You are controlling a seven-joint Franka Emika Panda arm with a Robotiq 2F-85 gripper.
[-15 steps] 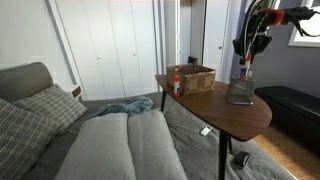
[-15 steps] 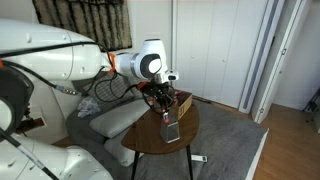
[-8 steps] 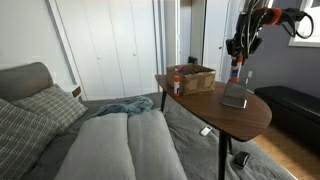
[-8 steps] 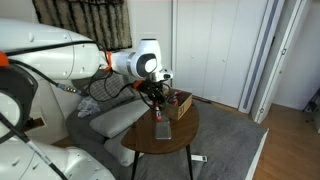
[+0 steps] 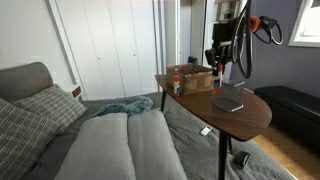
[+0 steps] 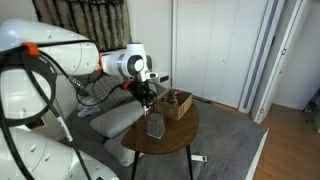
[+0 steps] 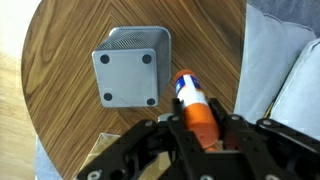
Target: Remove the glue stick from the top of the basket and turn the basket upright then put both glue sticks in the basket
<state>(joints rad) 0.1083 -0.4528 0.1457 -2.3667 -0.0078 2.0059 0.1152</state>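
Round wooden table point(image 7: 60, 115) beside a grey sofa point(image 5: 120, 145), white closet doors point(image 5: 110, 45) behind. The basket point(image 7: 130, 68) sits on it, base up. My gripper point(image 7: 200, 126), just beside the basket, is clamped on one glue stick point(image 7: 193, 98); a second glue stick point(image 5: 176, 86) seems to stand by the cardboard box point(image 5: 196, 78).

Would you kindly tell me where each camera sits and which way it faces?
Exterior view: beyond the sofa, facing the round table; the arm and gripper show.
Exterior view: close beside the robot, facing the table past its arm.
Wrist view: on the wrist, looking straight down at the basket; the gripper holds a glue stick.
Shared: all three show the basket and table.
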